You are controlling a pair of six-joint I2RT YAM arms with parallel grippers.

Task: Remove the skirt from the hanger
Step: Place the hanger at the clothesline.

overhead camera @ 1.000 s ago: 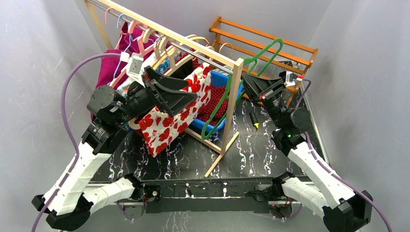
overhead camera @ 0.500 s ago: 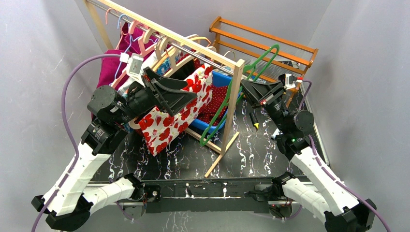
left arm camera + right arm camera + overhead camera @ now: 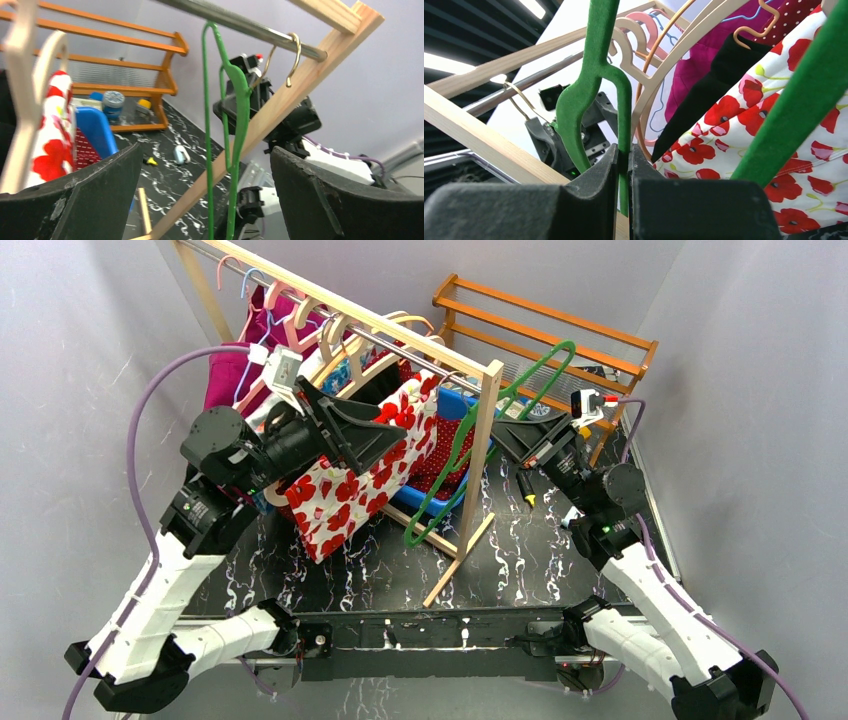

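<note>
One second on, the right gripper, clenched on the bare green hanger, has swung it lower-left; the flowered skirt, still on the rack, hangs centre-left by the spread-open left gripper.

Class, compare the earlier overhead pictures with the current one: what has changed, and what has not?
The right gripper, shut on the green hanger, carried it left and down in the overhead view. The left gripper stayed open beside the floral skirt.

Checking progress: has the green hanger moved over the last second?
Yes. The green hanger slid down-left in the top view, against the rack's wooden post.
</note>
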